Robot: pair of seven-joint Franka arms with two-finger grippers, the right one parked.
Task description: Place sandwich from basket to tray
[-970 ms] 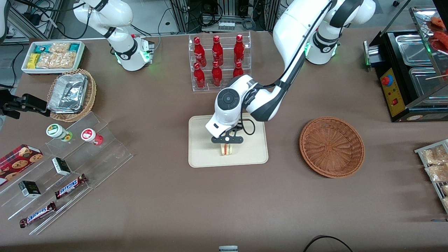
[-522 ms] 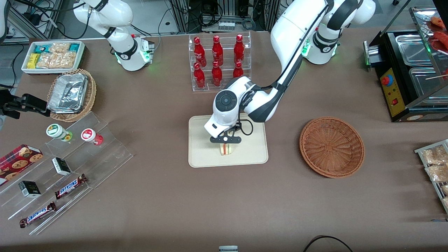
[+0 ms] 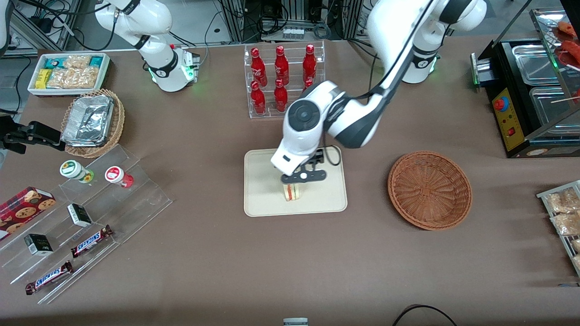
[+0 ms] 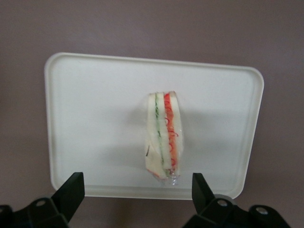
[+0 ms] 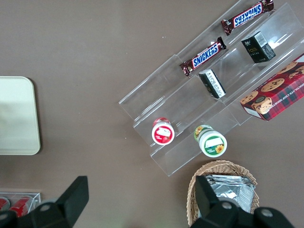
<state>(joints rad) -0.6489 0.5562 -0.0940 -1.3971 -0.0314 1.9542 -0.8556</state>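
Front view: the sandwich [image 3: 292, 192] stands on the tray [image 3: 263, 199], the basket [image 3: 429, 190] well apart; the gripper [image 3: 302, 177] rises well above it. Wrist view: jaws wide, clear of the sandwich [image 4: 163, 141]. Best retreat straight upward, avoiding any nudge.

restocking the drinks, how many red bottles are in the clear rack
6 show: three on the rack's upper tier, three below, the last partly covered by the arm. The open gripper is above the sandwich.

One sandwich [image 3: 292, 192], one tray [image 3: 263, 199], one basket [image 3: 429, 189]
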